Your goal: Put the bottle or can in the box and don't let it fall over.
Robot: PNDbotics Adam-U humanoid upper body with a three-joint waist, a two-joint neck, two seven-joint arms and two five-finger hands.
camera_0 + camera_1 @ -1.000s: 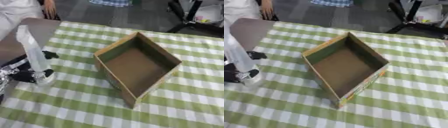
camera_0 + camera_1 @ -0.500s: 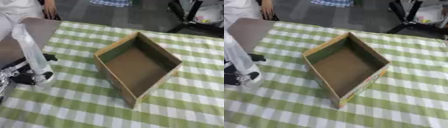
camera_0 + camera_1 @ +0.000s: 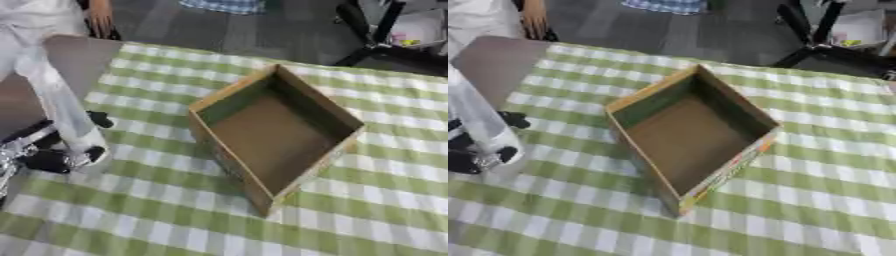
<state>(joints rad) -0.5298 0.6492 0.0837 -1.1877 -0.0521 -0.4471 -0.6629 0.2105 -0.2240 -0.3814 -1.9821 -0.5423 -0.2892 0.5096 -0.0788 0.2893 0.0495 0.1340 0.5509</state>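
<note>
A tall clear plastic bottle (image 3: 59, 107) stands upright near the left edge of the checked table, leaning slightly. My left hand (image 3: 54, 155) is at its base, dark fingers open on either side of the lower part of the bottle. An open cardboard box (image 3: 278, 135) sits in the middle of the table, empty, with its corner pointing toward me. The bottle is well left of the box and apart from it. My right hand shows in neither view.
The green and white checked cloth (image 3: 367, 200) covers the table. A brown bare tabletop (image 3: 79, 55) shows at the far left corner. A dark chair base (image 3: 376, 35) stands beyond the far edge. A person stands past the table's far-left corner.
The bottle and my left hand have barely moved, at most shifting slightly left. The box is where it was.
</note>
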